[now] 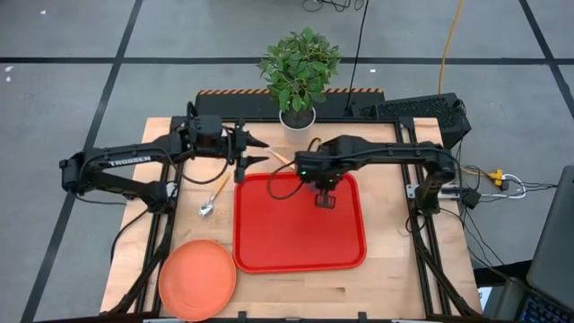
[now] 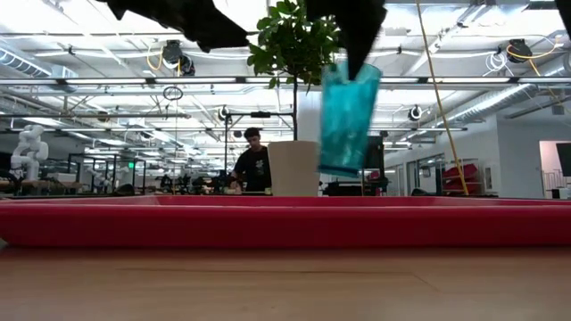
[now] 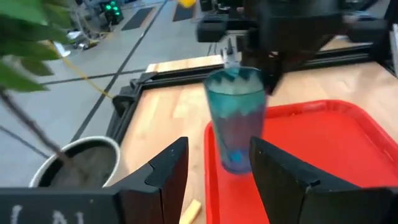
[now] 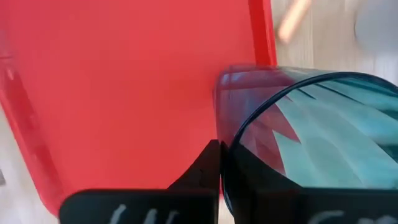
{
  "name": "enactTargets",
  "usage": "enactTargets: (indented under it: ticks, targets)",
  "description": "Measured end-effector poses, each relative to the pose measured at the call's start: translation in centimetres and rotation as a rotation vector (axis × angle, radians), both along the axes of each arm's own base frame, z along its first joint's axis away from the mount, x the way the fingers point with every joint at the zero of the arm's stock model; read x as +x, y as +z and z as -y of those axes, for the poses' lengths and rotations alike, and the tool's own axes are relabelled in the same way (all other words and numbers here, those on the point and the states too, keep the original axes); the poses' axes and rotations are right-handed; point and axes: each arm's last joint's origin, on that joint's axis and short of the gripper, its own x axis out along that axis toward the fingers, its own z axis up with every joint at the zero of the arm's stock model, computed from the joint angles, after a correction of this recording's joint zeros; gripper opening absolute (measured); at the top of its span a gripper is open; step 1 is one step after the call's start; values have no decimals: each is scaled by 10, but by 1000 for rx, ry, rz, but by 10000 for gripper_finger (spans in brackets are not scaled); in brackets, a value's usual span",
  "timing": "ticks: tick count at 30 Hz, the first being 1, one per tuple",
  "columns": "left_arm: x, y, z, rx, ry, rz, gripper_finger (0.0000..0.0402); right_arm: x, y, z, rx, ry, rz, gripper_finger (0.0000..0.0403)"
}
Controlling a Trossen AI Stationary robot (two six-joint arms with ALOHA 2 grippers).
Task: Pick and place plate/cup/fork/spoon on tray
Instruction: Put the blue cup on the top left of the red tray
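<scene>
- Four views disagree usefully: only the high view shows the round, flat orange-salmon plastic plate (image 1: 197,279), lying at the lower left of the frame on the wooden table (image 1: 395,278), just off the lower left corner of the large bright red rectangular plastic tray (image 1: 299,224).
- The high view alone also shows the slim spoon with a silver oval bowl and orange handle (image 1: 213,196), left of the tray, and an orange handle tip (image 1: 280,156) above the tray's upper edge; whether that is the fork cannot be told.
- The small teal-blue translucent tumbler (image 2: 348,119) is hidden under the arm from above; the low view shows it near the upper centre, tilted and clear of the tray's rim, with a white pot holding a green plant (image 2: 293,167) behind it and a person farther back in the room.
- The right gripper (image 1: 325,197), over the tray's upper middle, is clamped on the tumbler's rim, one finger inside and one outside in the right wrist view.
- The left gripper (image 1: 256,152), just above the tray's upper left corner, holds nothing; its fingers (image 3: 166,177) stand apart, framing the tumbler in the left wrist view.
</scene>
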Motion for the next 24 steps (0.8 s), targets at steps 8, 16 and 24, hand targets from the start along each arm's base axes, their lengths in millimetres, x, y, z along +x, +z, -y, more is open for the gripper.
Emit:
enactTargets:
  ticks: [8,16,24]
  targets:
    - [-25,10,-7,11,126,-16,172,37,-5,-4,37,117,8,0]
    - [-46,18,-2,11,-33,123,172,50,-20,10,74,132,-41,0]
    - [-62,3,-1,24,19,270,172,53,-19,14,127,146,-7,0]
